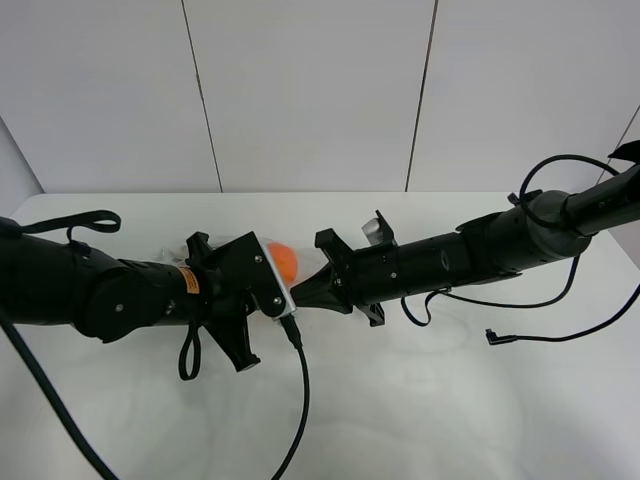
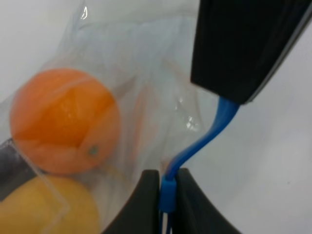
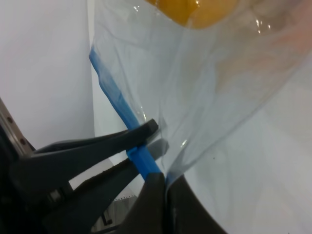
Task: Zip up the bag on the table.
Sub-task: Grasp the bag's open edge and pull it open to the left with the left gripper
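The clear bag (image 1: 228,244) lies on the white table (image 1: 450,410) under both arms, with an orange (image 1: 283,262) showing through it. In the left wrist view the orange (image 2: 63,119) and a yellow fruit (image 2: 44,207) sit inside the bag (image 2: 146,73). My left gripper (image 2: 168,178) is shut on the blue zip strip (image 2: 204,141). My right gripper (image 2: 243,44) holds the same strip a short way along. In the right wrist view my right gripper (image 3: 165,183) is shut on the strip (image 3: 117,105), right next to the left gripper's fingers (image 3: 112,139). The two grippers meet tip to tip (image 1: 295,295).
A black cable (image 1: 520,338) with a loose plug lies on the table at the right. Another cable (image 1: 303,400) hangs from the left wrist toward the front edge. A black strap loop (image 1: 95,220) lies at the far left. A panelled wall stands behind the table.
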Controlling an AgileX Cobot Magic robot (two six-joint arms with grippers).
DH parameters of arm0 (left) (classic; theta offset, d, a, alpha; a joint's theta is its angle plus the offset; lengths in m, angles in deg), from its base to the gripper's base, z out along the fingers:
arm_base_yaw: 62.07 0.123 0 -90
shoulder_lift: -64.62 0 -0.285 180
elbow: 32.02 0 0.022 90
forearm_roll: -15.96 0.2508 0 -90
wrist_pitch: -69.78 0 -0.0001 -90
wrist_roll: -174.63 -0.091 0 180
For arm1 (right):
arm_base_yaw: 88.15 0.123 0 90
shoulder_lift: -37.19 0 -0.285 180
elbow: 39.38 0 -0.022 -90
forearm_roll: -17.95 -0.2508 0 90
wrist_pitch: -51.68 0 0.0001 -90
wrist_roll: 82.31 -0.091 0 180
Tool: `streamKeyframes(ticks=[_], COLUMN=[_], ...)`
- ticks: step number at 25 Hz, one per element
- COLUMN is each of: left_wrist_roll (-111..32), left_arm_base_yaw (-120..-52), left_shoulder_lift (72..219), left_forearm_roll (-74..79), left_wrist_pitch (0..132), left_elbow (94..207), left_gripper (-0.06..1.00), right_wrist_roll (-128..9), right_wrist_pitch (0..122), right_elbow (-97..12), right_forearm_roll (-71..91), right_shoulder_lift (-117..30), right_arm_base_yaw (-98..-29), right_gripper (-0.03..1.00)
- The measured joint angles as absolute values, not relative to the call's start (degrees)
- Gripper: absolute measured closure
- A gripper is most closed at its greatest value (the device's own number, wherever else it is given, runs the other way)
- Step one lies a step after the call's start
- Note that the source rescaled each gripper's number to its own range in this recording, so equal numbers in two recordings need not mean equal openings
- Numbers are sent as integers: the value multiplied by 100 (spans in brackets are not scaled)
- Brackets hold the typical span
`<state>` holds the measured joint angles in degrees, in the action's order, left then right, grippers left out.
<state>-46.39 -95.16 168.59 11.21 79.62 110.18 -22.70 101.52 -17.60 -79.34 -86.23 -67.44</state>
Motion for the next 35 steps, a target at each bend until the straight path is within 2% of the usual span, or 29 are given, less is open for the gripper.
streamKeyframes(ticks=[10,24,35], left_wrist_roll=[-4936,-5288,-5288], left_arm_base_yaw=[-8569,-6719,-6003], left_shoulder_lift=[16859,16859,16859], left_forearm_roll=[1126,1131,1125], left_wrist_pitch=[7808,7373,7508], left_elbow=[11018,11018,10663], left_gripper=[94,94,94], right_wrist_roll=[-2272,-2272,-2272], right_wrist_pitch=[10063,10063,10044], right_elbow=[-1760,-1760,-1760], right_forearm_roll=[-7980,-7967,-7907], right_shoulder_lift=[-8623,-8623,-8623], right_arm_base_yaw=[-6737,-6737,-6737], right_gripper=[97,97,97])
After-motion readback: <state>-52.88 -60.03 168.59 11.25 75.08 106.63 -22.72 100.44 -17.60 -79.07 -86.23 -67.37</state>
